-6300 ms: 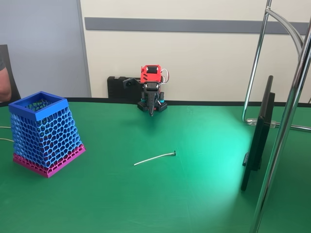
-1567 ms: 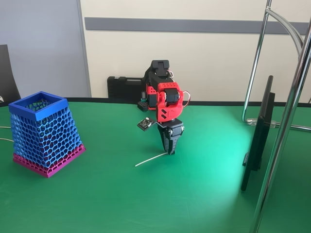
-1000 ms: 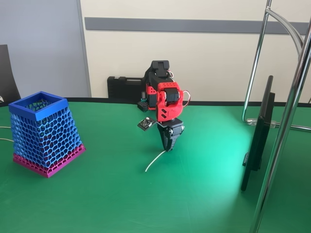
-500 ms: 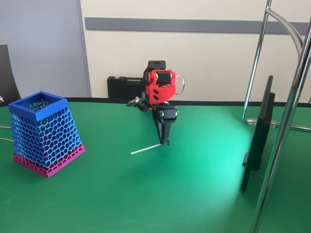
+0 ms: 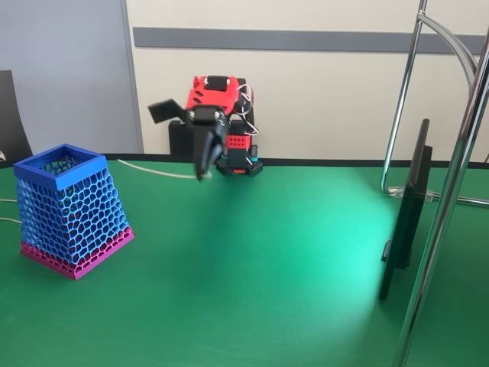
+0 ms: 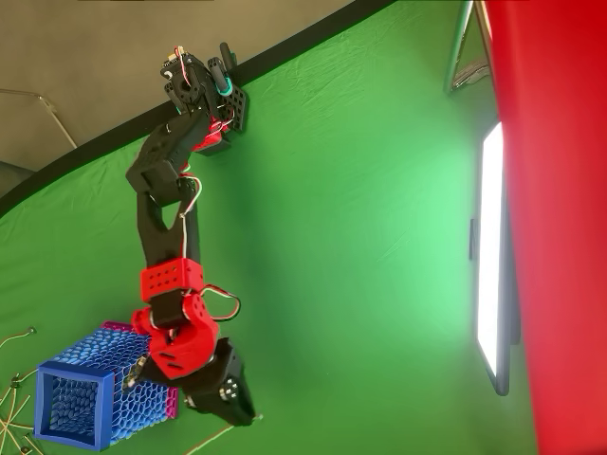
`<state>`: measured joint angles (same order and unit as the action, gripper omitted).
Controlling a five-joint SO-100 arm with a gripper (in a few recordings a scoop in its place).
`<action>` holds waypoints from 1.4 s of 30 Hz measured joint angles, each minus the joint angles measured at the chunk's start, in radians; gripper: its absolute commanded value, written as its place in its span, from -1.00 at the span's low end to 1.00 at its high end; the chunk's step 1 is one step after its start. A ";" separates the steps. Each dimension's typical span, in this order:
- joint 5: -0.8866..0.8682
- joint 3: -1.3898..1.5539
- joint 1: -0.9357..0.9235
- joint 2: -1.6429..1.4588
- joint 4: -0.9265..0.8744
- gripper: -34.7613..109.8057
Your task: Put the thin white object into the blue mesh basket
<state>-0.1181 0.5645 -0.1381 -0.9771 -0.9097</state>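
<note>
The blue mesh basket [image 5: 67,206] with its magenta base stands on the green table at the left in the fixed view. My red and black gripper [image 5: 202,174] hangs above the table to the right of the basket, shut on the thin white object [image 5: 157,170]. The stick pokes out leftward from the fingers toward the basket rim, clear of the table. Seen from overhead, the gripper [image 6: 247,412] sits just beside the basket [image 6: 123,389], and the thin white object [image 6: 218,436] trails out from it to the left.
A dark flat screen [image 5: 405,218] stands on edge at the right, with chrome stand tubes [image 5: 451,191] around it. A black case [image 5: 179,138] sits at the back wall behind the arm's base. Thin pale cables [image 6: 14,398] lie left of the basket.
The gripper closed on the white stick, lifted it off the table, and swung it up and to the left toward the basket.
</note>
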 measured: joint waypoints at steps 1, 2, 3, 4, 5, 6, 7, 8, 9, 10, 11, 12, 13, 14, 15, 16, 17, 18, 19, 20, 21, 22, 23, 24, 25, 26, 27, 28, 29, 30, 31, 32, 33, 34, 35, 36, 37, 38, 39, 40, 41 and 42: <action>-0.037 0.031 -0.014 -0.018 0.044 -0.51; -0.074 0.055 -0.026 -0.037 0.080 -0.51; -0.112 0.074 -0.038 -0.052 0.106 -0.52; -0.158 0.083 -0.049 -0.063 0.130 -0.52; -0.206 0.091 -0.064 -0.074 0.147 -0.52; -0.253 0.100 -0.080 -0.086 0.161 -0.52; -0.301 0.115 -0.097 -0.100 0.179 -0.52; -0.347 0.126 -0.112 -0.114 0.190 -0.52; -0.393 0.138 -0.127 -0.126 0.193 -0.52; -0.439 0.147 -0.138 -0.138 0.195 -0.52; -0.479 0.150 -0.147 -0.149 0.195 -0.52; -0.517 0.160 -0.156 -0.163 0.195 -0.52; -0.560 0.164 -0.167 -0.175 0.195 -0.52; -0.592 0.169 -0.179 -0.186 0.195 -0.52; -0.617 0.172 -0.193 -0.195 0.195 -0.52; -0.638 0.176 -0.207 -0.206 0.195 -0.52; -0.672 0.189 -0.224 -0.219 0.195 -0.52; -0.695 0.192 -0.239 -0.229 0.193 -0.52; -0.715 0.192 -0.253 -0.235 0.186 -0.52; -0.732 0.192 -0.265 -0.241 0.179 -0.52; -0.749 0.192 -0.278 -0.245 0.172 -0.52; -0.770 0.192 -0.290 -0.247 0.164 -0.52; -0.795 0.192 -0.304 -0.249 0.155 -0.52; -0.816 0.192 -0.316 -0.249 0.149 -0.52; -0.833 0.192 -0.331 -0.249 0.143 -0.52; -0.844 0.192 -0.342 -0.249 0.143 -0.52; -0.853 0.196 -0.350 -0.249 0.140 -0.52; -0.870 0.202 -0.362 -0.249 0.140 -0.52; -0.882 0.212 -0.368 -0.249 0.137 -0.52; -0.890 0.218 -0.373 -0.249 0.137 -0.52; -0.897 0.222 -0.379 -0.247 0.137 -0.52; -0.904 0.230 -0.380 -0.249 0.137 -0.52; -0.908 0.238 -0.383 -0.249 0.137 -0.52; -0.911 0.239 -0.388 -0.250 0.137 -0.52; -0.914 0.247 -0.393 -0.250 0.138 -0.52; -0.917 0.256 -0.399 -0.255 0.140 -0.52; -0.917 0.256 -0.405 -0.255 0.140 -0.52; -0.919 0.264 -0.410 -0.259 0.146 -0.52; -0.928 0.281 -0.414 -0.268 0.149 -0.52; -0.933 0.291 -0.417 -0.273 0.156 -0.52; -0.937 0.302 -0.422 -0.276 0.164 -0.52; -0.943 0.314 -0.426 -0.276 0.172 -0.52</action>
<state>-1.0615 0.8790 -0.5645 -1.2533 -0.7378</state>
